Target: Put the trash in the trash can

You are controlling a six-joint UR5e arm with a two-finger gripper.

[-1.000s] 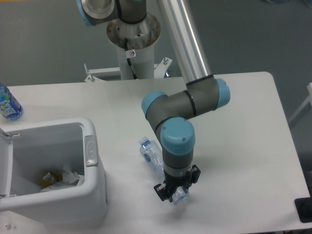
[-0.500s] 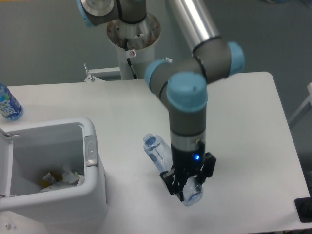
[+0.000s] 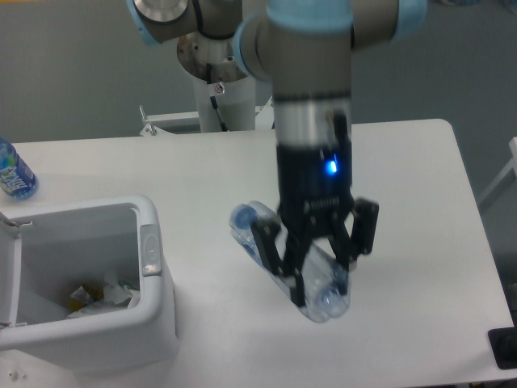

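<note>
The gripper (image 3: 317,279) had its two fingers closed around the clear bottle (image 3: 287,271), holding it nearer its lower end. The bottle hung in the air above the table (image 3: 420,242), tilted, with one end pointing to about 10 o'clock and the other end lower, toward 5 o'clock. It did not seem to touch the table surface.

The trash can (image 3: 153,307) stood well apart from the bottle, at about 9 o'clock from the gripper, with its opening facing up. Inside it some crumpled pieces (image 3: 101,295) were lying on the bottom; they were too blurred to say if the white wrapper was among them. No wrapper was visible on the table.

I judged the task to be more than half done: the bottle was grasped and lifted, but it was not yet over the bin. What was left was to carry it toward 9 o'clock and release it above the opening. A bottle with blue label (image 3: 14,174) stood at the far left edge, untouched.
</note>
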